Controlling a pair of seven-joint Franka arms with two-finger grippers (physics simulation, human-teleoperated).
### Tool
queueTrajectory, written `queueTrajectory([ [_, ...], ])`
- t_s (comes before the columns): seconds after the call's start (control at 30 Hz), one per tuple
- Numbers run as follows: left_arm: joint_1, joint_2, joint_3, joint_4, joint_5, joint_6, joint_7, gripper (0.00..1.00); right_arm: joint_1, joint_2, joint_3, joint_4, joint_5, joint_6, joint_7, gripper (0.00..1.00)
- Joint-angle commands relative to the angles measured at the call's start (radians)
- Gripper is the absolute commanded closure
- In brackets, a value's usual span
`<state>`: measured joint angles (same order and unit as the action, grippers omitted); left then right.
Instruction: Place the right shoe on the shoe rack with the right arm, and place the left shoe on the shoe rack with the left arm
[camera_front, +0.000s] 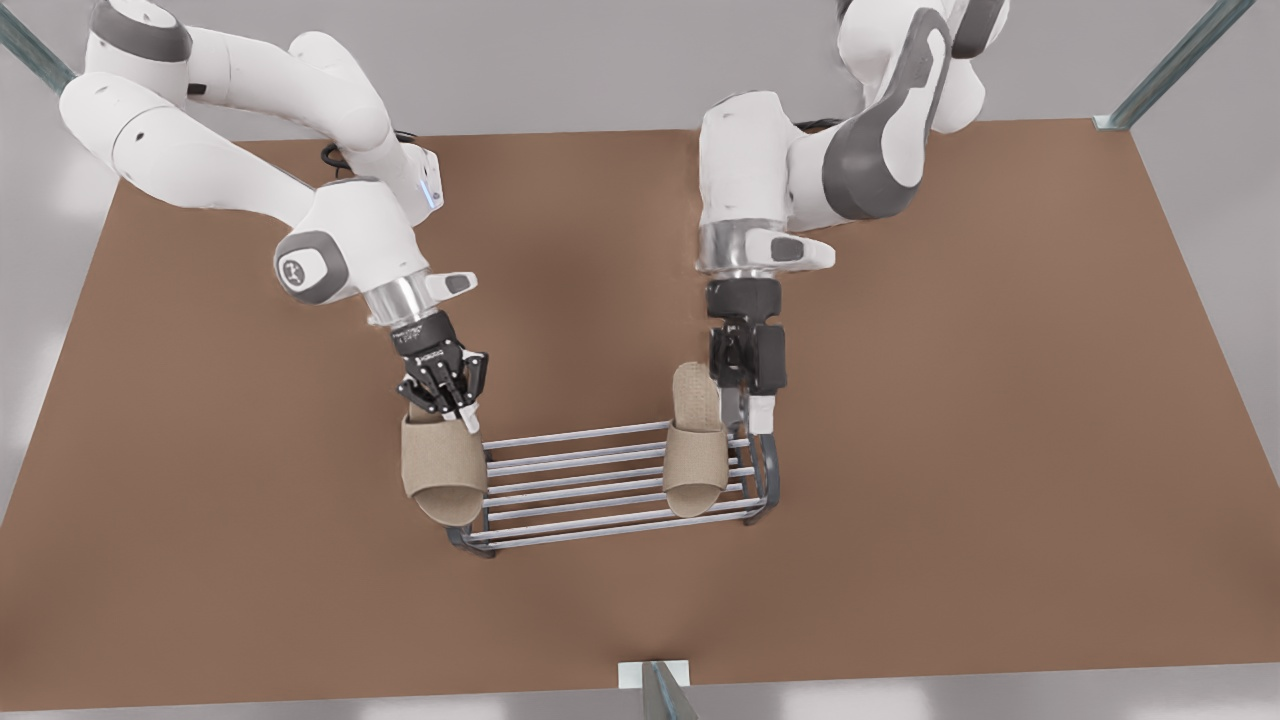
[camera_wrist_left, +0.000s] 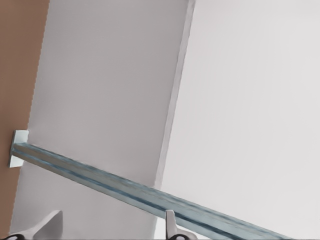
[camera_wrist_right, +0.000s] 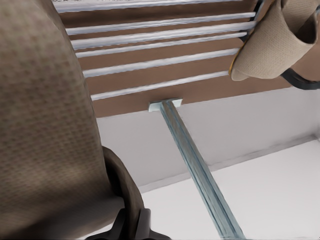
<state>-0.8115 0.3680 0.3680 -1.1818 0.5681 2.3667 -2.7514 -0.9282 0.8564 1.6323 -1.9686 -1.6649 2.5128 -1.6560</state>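
two tan slippers and two arms are over a brown bench (camera_front: 950, 400).

the main risk is the right shoe (camera_front: 443, 470). it hangs at the end of the shoe rack (camera_front: 580, 478) on the front view's left, and most of it seems to lie outside the end frame. if you release it here, it will likely tip off the bars onto the bench. move it inward first. watch too that its sole does not catch the end frame and drag the rack, which could shake the left shoe (camera_front: 695, 450) loose.

the right claw (camera_front: 445, 395) is clamped on the right shoe's heel end and its forearm slopes down from the front view's upper left. in the right wrist view the shoe (camera_wrist_right: 45, 125) looms close, with the bars (camera_wrist_right: 150, 62) beyond.

the left shoe lies across the bars near the other end. the left claw (camera_front: 748, 405) hangs straight down just beside its heel, fingers (camera_wrist_left: 171, 225) apart and holding nothing.
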Motion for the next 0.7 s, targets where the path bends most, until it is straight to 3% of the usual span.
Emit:
queueTrajectory([
  [0.0,0.165,-0.034,-0.014,0.136,-0.668,-1.027,1.628,0.0,0.13,0.0,-0.042,0.083,0.186,-0.121,-0.045,0.79],
  [0.07,0.245,-0.032,-0.011,0.136,-0.662,-1.078,2.351,0.0,0.259,-0.002,-0.118,0.116,0.189,-0.137,0.07,0.79],
  [0.17,0.314,-0.009,-0.014,0.108,-0.651,-1.077,2.753,0.0,0.382,0.0,-0.219,0.174,0.177,-0.135,0.1,0.79],
  [0.23,0.302,0.014,-0.018,0.08,-0.63,-1.069,2.756,0.0,0.474,0.007,-0.318,0.232,0.099,-0.132,0.174,0.79],
  [0.47,0.298,0.026,-0.032,0.074,-0.599,-1.063,2.754,0.0,0.588,0.047,-0.451,0.272,-0.104,-0.124,0.308,0.79],
  [0.63,0.295,0.026,-0.032,0.074,-0.596,-1.064,2.754,0.0,0.591,0.072,-0.467,0.267,-0.168,-0.121,0.328,0.79],
  [0.67,0.293,0.025,-0.032,0.074,-0.579,-1.063,2.753,0.0,0.589,0.072,-0.468,0.264,-0.174,-0.121,0.326,0.65],
])
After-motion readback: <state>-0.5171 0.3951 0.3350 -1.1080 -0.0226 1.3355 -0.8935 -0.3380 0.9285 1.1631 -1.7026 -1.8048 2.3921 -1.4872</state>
